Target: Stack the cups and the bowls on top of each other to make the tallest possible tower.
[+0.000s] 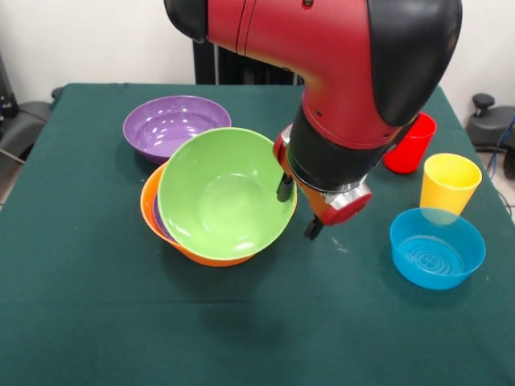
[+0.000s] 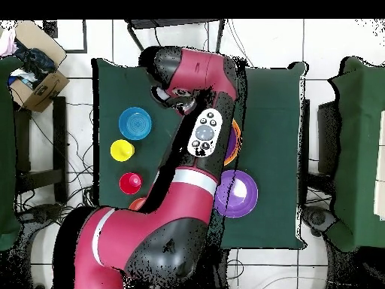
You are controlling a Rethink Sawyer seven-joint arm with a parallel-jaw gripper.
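Note:
A lime green bowl (image 1: pixel 221 201) sits tilted, its opening facing the front camera, on a large orange bowl (image 1: pixel 161 221). A sliver of purple bowl (image 1: pixel 158 219) shows between them. My gripper (image 1: pixel 296 207) is at the green bowl's right rim, one finger inside and one outside, and is open. A second purple bowl (image 1: pixel 173 125) stands behind the pile. At the right stand a red cup (image 1: pixel 410 145), a yellow cup (image 1: pixel 449 183) and a blue bowl (image 1: pixel 437 248). In the overhead view my arm hides the gripper and the green bowl.
The green table (image 1: pixel 80 322) stretches towards the front camera. The overhead view shows the purple bowl (image 2: pixel 239 194), the blue bowl (image 2: pixel 136 123), the yellow cup (image 2: pixel 122 150), the red cup (image 2: pixel 130 183) and a cardboard box (image 2: pixel 37 75) off the table.

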